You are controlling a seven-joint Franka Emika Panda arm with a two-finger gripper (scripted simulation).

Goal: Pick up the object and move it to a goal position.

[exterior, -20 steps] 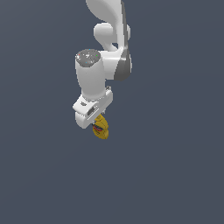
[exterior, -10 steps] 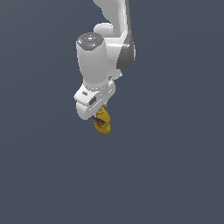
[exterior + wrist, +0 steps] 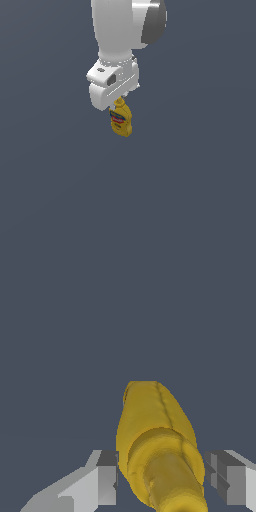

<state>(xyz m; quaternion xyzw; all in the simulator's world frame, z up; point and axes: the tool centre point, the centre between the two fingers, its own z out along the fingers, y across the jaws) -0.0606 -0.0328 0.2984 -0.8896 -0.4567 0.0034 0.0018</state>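
The object is a small yellow squeeze bottle (image 3: 121,121) with a red-and-blue label. It hangs in the air, cap end up, just under the white gripper (image 3: 119,103). In the wrist view the bottle (image 3: 150,421) runs away from the camera between the two grey finger pads (image 3: 107,478). Its tapered cap lies nearest the lens and both pads press against its sides. The gripper (image 3: 167,482) is shut on the bottle near its cap and shoulder. The fingertips show below the white hand in the exterior view.
Only a plain dark grey-blue background shows in both views. No other object, container, edge or goal marker can be seen.
The arm with the bottle has risen in the exterior view and looms larger. The bottle stays gripped and now hangs more upright under the hand.
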